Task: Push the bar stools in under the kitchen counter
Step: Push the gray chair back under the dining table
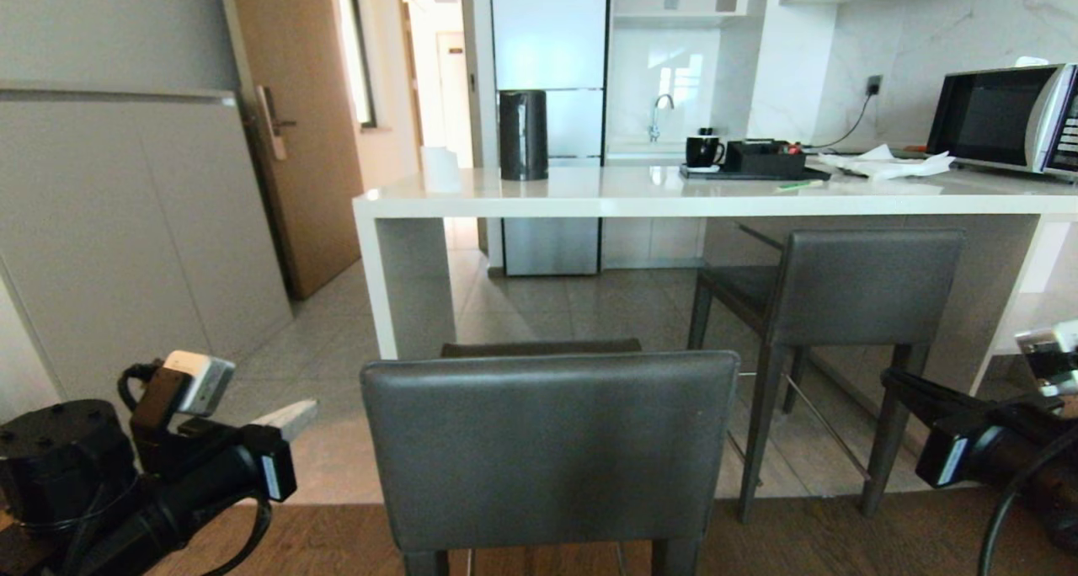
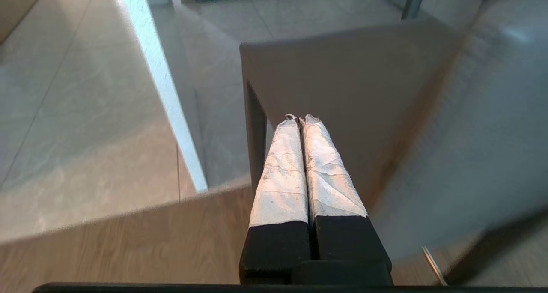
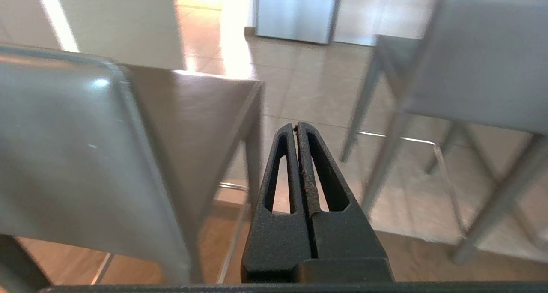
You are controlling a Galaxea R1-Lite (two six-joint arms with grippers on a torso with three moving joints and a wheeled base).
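Two bar stools stand before the kitchen counter (image 1: 589, 197). The near bar stool (image 1: 547, 450) is directly in front of me, its grey backrest facing me and well short of the counter. The second bar stool (image 1: 867, 285) stands further right, its seat partly under the top. My left gripper (image 1: 286, 416) hangs low, left of the near stool, its taped fingers (image 2: 282, 168) shut and empty beside the seat (image 2: 342, 70). My right gripper (image 1: 891, 382) is low on the right, between the near stool (image 3: 85, 156) and the second stool (image 3: 483, 57). Its black fingers (image 3: 325, 177) are shut on nothing.
A black kettle (image 1: 523, 134), a tray with a mug (image 1: 703, 151), papers and a microwave (image 1: 1002, 117) sit on the counter. Its white end panel (image 1: 408, 290) stands left of the near stool. Grey cabinets (image 1: 126, 222) line the left; a fridge (image 1: 547, 54) stands behind.
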